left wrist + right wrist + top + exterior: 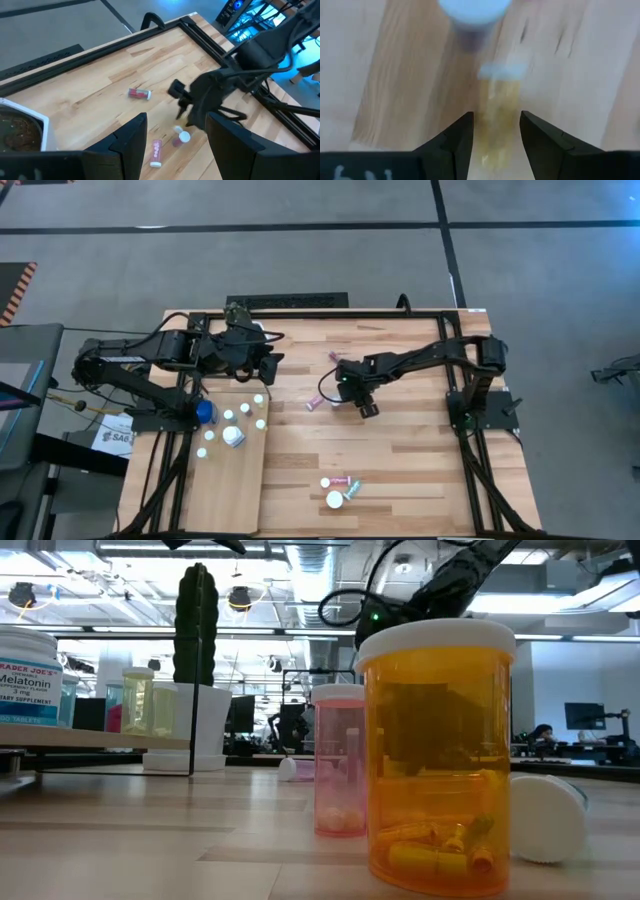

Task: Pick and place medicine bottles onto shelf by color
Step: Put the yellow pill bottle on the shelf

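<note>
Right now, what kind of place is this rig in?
Probably an open-plan robotics lab or office. The low view shows exposed ceiling ducts and desks with monitors behind the table; the high view shows grey floor with taped lines.

The left gripper [268,370] and the right gripper [362,404] both reach toward mid-table, fingers parted and empty.

Bright overhead light, soft shadows, right wrist view blurred
</note>
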`<state>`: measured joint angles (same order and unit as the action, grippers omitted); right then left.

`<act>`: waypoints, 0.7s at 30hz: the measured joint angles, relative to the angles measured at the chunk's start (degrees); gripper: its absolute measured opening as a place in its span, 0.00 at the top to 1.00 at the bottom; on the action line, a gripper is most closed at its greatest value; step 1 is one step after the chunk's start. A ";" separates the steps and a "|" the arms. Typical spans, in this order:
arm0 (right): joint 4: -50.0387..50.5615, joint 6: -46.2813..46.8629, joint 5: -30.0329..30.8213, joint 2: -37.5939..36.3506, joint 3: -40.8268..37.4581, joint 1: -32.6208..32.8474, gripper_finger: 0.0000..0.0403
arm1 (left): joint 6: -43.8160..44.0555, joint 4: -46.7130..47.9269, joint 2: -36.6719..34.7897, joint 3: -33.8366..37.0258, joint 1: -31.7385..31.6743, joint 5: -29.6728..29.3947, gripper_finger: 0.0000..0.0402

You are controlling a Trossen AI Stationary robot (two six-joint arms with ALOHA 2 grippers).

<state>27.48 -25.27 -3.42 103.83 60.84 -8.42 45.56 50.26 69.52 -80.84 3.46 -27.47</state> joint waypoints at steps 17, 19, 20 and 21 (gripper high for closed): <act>0.42 3.27 -0.33 1.10 -0.05 -1.99 0.74 | 0.02 -0.37 -0.03 -0.02 0.00 0.14 0.53; 1.69 3.35 -0.33 0.77 -0.05 -2.75 0.74 | 0.11 -0.50 -0.03 -0.02 0.00 -0.02 0.53; 2.70 3.38 -0.33 0.20 -0.08 -3.41 0.74 | 0.29 -0.50 -0.03 -0.02 0.00 -0.03 0.53; 3.43 3.33 -0.27 -0.51 -0.09 -4.11 0.74 | 0.52 -0.50 -0.03 -0.02 -0.02 -0.14 0.53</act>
<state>30.91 -21.94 -3.69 103.32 60.75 -12.53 46.08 49.76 69.49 -80.86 3.44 -27.62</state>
